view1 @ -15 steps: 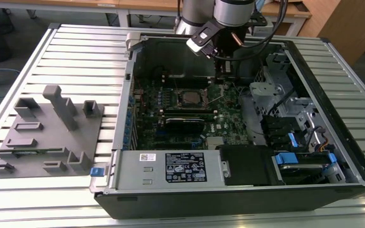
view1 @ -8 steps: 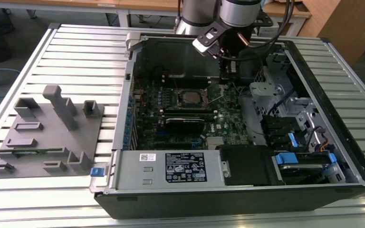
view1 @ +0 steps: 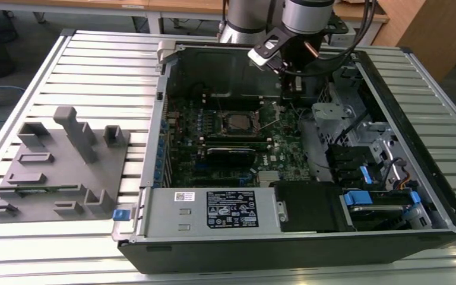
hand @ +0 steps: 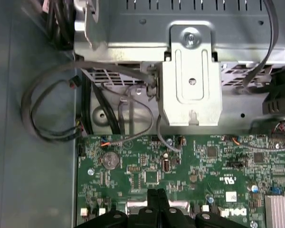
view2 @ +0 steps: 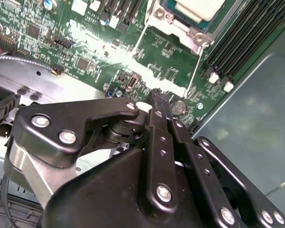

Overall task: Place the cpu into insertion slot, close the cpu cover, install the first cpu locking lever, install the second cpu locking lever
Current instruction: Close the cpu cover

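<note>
Motherboard [hand: 194, 166] under seemingly closed fingers [hand: 152, 200]

Matt black gripper [view2: 156, 96], dull-metal cpu [view1: 234, 122]

A black label [view1: 230, 209] with white print and a small white sticker [view1: 183, 196] are seen on the grey metal housing [view1: 164, 219] in the exterior view, but no wording can be made out. White marks are printed on the green motherboard [hand: 190, 161] in the first wrist view, and they are likewise unreadable.

Bright even light, white glare on the motherboard [view2: 166, 71].
</note>
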